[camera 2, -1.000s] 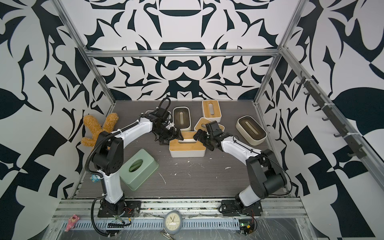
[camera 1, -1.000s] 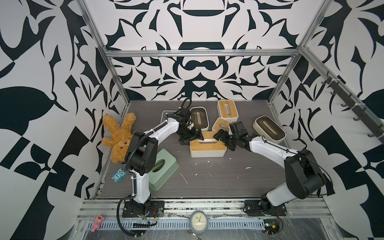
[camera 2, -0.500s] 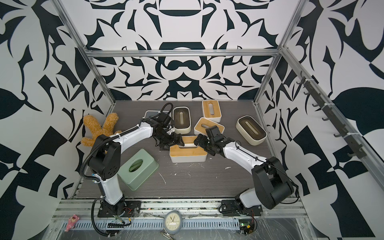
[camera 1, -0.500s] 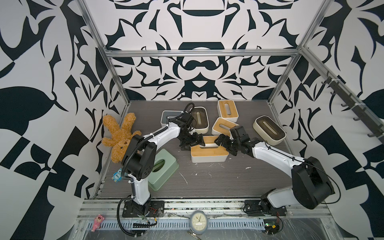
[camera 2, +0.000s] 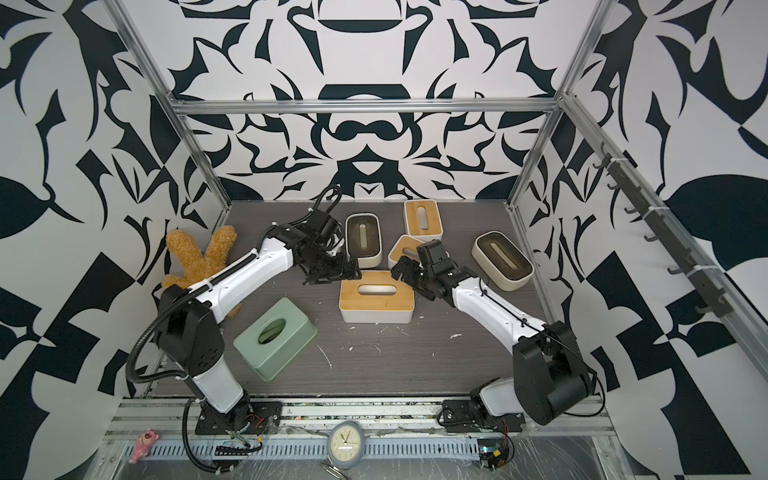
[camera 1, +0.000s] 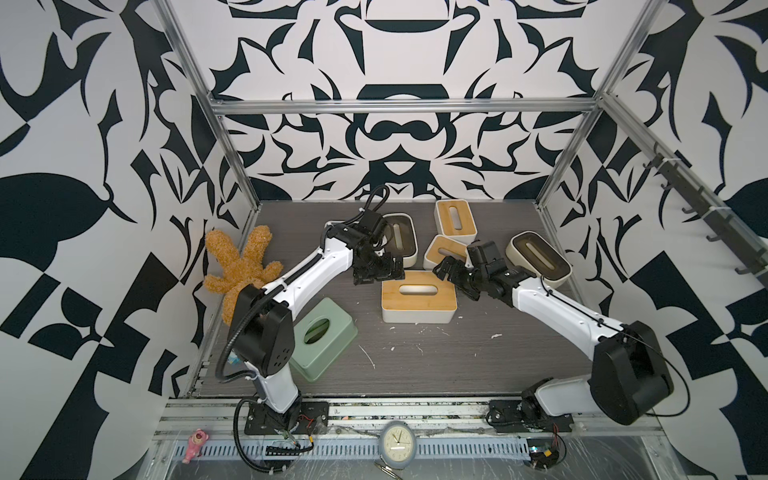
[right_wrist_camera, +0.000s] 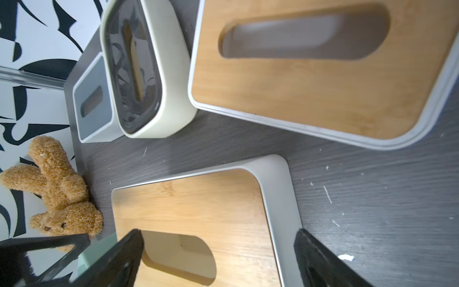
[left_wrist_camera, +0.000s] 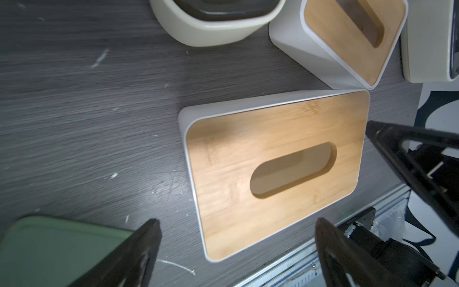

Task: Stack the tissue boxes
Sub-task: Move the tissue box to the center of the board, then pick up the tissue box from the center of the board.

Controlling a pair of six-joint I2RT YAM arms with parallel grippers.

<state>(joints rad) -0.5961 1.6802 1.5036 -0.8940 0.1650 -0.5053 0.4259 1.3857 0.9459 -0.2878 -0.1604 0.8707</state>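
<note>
Grey tabletop [camera 1: 457, 365] carries seven tissue boxes [camera 1: 417, 301], one plush bunny [camera 1: 241, 266].

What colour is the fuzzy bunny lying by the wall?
The bunny is golden brown. It shows best in the right wrist view.

Table [camera 1: 457, 374]: dark grey wood-grain surface.
- Brown plush bunny [camera 1: 239, 270] lies at the left edge, toward the far-left corner, against the black-and-white patterned wall [camera 1: 83, 166]. It shows in both top views. In the right wrist view the bunny [right_wrist_camera: 59, 198] shows its face and long legs.
- White scraps [camera 1: 368, 357] are scattered over the near half of the surface. Most are small flecks, and one is a longer curved streak.
- Beyond the near edge lies a slotted metal strip [camera 1: 457, 449]. On it, a round clock [camera 1: 397, 441] with a pale face sits about mid-width.
- A small pink figurine [camera 1: 195, 442] sits toward the strip's left end.
- A hook rail [camera 1: 702, 216] runs along the right wall.
</note>
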